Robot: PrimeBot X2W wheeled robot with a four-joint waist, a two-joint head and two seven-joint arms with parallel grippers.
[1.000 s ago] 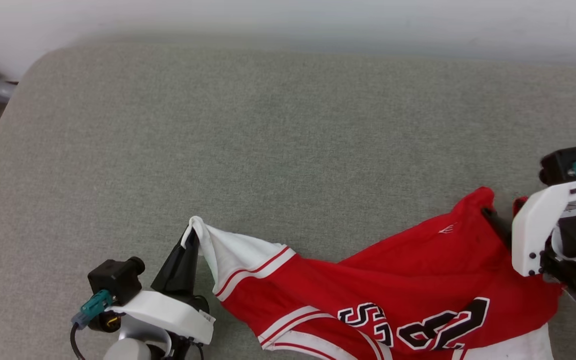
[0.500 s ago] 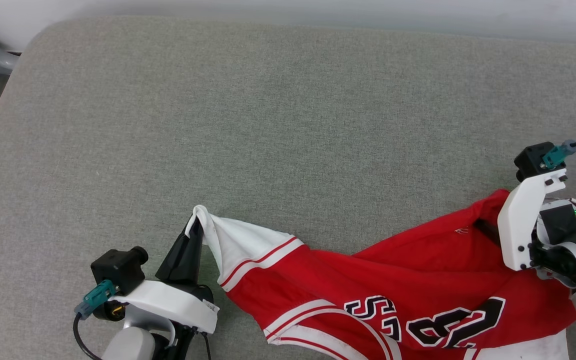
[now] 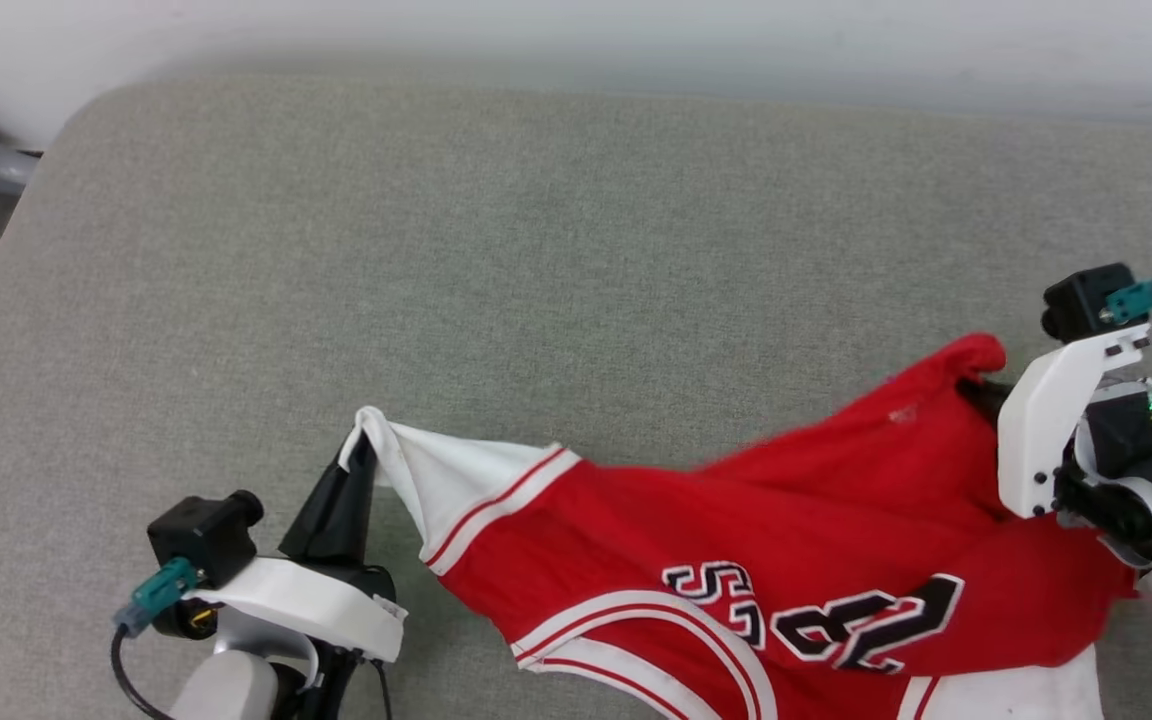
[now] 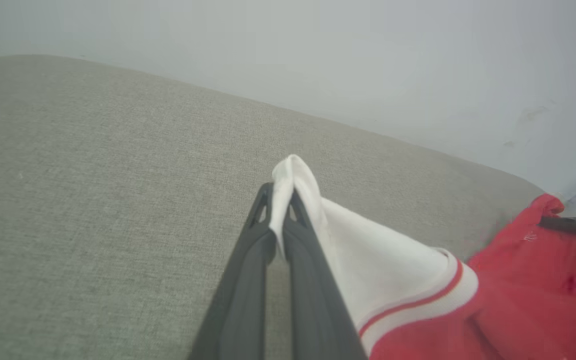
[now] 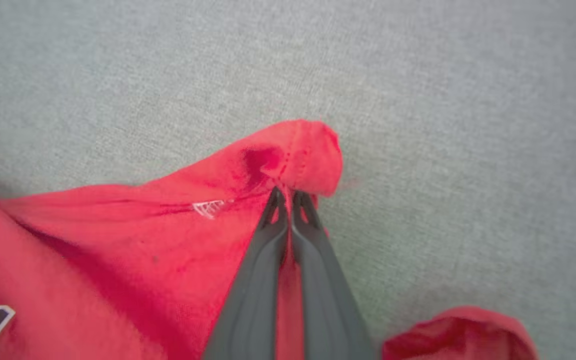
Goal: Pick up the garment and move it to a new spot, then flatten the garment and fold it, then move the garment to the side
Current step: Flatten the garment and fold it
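In the head view the garment (image 3: 736, 520) stretches across the near right part of the grey fabric surface (image 3: 536, 250), lettering up. The left end effector (image 3: 361, 455) is clamped on a white sleeve tip, and the right end effector (image 3: 976, 385) meets a bunched red corner. The left wrist view shows that arm's fingers (image 4: 253, 250) pinched together on the white sleeve fold. The right wrist view shows its fingers (image 5: 263, 260) closed on the red corner.
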